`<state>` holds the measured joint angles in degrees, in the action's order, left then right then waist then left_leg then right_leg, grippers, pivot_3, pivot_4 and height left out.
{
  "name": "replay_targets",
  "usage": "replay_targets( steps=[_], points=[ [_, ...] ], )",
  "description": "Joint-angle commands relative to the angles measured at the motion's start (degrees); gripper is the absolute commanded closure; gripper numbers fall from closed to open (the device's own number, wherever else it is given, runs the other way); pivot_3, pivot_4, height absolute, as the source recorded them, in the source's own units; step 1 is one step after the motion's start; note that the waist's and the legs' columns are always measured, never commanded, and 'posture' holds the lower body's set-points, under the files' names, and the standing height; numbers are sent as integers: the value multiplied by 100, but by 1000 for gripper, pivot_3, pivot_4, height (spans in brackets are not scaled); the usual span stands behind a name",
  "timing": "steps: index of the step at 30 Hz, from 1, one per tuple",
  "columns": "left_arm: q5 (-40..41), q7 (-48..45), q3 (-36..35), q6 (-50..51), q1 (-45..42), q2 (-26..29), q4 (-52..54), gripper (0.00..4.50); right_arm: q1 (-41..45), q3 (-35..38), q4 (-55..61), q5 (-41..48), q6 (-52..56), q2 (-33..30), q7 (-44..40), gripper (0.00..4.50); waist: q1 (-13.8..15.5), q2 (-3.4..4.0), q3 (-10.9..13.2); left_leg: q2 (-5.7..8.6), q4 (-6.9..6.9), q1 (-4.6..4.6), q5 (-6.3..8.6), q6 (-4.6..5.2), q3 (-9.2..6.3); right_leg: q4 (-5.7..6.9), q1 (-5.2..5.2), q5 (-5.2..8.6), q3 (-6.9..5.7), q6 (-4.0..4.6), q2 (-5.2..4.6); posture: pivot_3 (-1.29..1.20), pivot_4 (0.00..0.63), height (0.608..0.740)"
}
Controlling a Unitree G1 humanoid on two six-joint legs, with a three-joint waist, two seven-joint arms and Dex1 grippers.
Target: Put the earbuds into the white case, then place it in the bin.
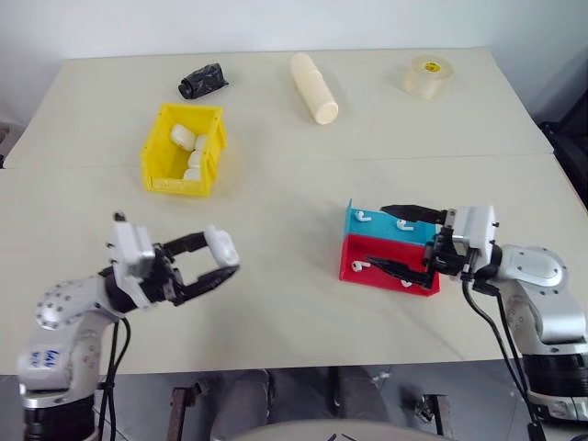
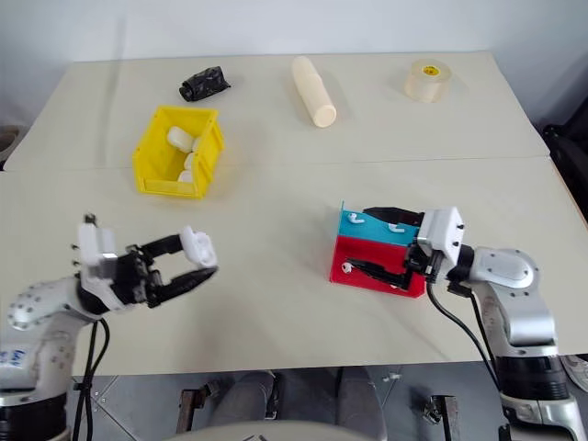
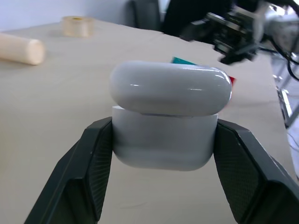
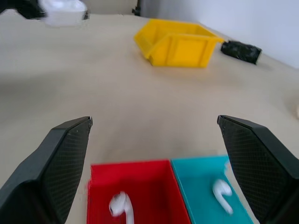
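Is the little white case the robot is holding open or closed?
Slightly open. In the left wrist view the white case, held in the left pincer, has its lid sitting raised and offset above the body, not flush.

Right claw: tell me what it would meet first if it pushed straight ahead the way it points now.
Probably nothing near. The open right claw hovers over the red tray and blue tray, pointing level across bare table. Far ahead lie the left claw holding the white case and the yellow bin; depth is unclear.
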<state>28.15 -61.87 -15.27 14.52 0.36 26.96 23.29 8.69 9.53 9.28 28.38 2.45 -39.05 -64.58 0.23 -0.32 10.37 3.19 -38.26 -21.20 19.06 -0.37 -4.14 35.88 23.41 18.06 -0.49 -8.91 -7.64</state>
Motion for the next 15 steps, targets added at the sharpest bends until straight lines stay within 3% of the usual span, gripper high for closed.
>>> replay_targets(
  steps=[1,9,15],
  points=[
    [-380,-136,727,-1316,-93,-441,-220,1688,-415,620,362,97,-52,-302,67,0,49,4,-2,1,-1,1,0,2,0,-4,-4,-2,0,-3,-1,0,150,740],
    [-547,110,1641,-2546,-899,-1568,-1123,1688,-1836,1894,1079,320,254,-766,79,0,142,4,-3,8,-23,0,2,8,5,-2,-13,-8,-1,-7,8,0,150,740],
    [-270,-118,1714,-2635,-952,-1458,-1328,1688,-2639,2455,1796,546,600,-749,183,0,107,9,-7,6,-16,11,4,12,13,0,-15,-8,5,-8,16,0,150,740]
  ],
)
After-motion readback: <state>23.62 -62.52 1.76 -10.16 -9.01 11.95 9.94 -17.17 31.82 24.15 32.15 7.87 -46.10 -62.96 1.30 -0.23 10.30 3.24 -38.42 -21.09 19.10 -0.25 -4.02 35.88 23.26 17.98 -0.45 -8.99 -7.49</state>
